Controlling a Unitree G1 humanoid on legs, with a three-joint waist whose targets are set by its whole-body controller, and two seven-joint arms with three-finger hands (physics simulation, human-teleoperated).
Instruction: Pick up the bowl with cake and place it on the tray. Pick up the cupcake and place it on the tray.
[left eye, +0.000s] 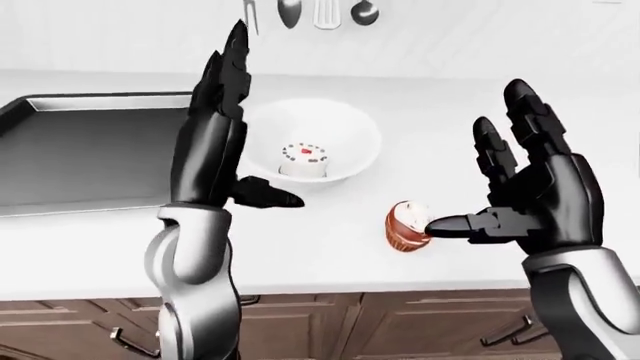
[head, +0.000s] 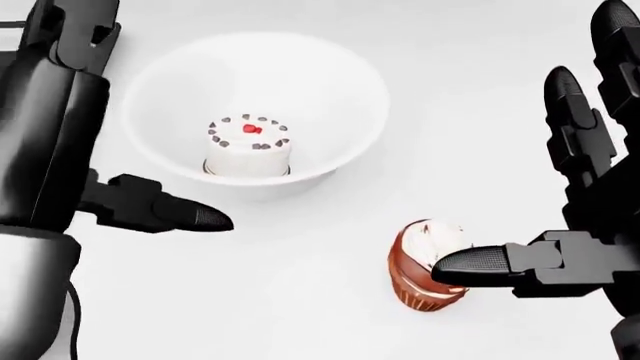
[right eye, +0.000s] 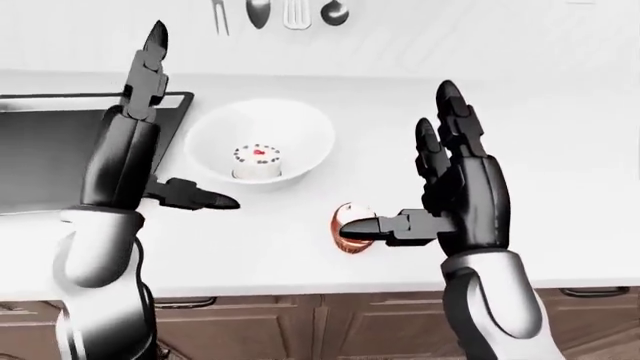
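On the far left, the flat dark tray (left eye: 90, 150) is lying empty on the counter (left eye: 330, 262). We are holding our left hand (left eye: 215, 142) spread beside the smooth white bowl (left eye: 340, 139), its round frosted cake (left eye: 304, 159) inside, likely framing a grasp. Our right hand (right eye: 455, 195) is hanging open, gripping nothing, thumb overlapping the ridged brown cupcake (head: 425, 274).

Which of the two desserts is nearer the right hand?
The cupcake: the right hand has its thumb tip over it. The cake sits apart in the white bowl.
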